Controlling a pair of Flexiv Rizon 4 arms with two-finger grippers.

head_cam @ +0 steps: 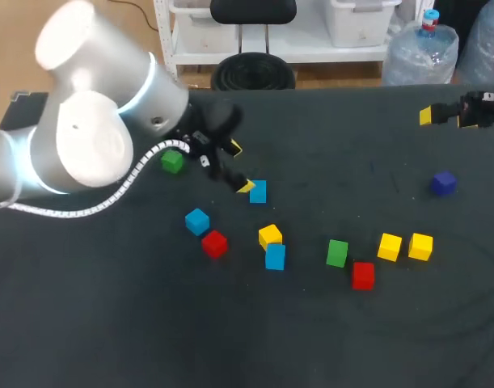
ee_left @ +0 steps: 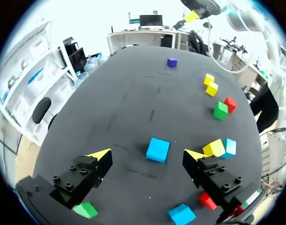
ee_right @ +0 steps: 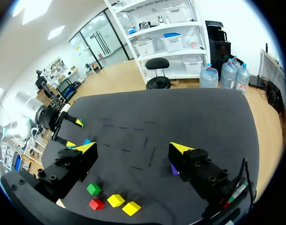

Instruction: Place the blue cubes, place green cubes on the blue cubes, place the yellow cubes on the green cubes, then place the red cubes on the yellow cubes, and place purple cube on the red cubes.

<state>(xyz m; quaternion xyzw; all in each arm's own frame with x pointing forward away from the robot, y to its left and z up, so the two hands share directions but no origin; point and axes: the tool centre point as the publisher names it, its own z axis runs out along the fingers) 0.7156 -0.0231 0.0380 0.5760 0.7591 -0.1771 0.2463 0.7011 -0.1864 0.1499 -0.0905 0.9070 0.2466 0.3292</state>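
While the left gripper [head_cam: 239, 167] hangs with fingers apart over a blue cube [head_cam: 258, 191], the right gripper [head_cam: 445, 117] sits spread at the tabletop's [head_cam: 352, 137] two o'clock corner, the purple cube [head_cam: 443, 183] at its six o'clock.

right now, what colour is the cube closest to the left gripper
Blue. The cube shows best in the left wrist view.

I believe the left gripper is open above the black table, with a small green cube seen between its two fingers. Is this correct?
Only the colour is wrong: the small cube seen between the two fingers of the open left gripper above the black table is blue, not green. The left wrist view shows it.
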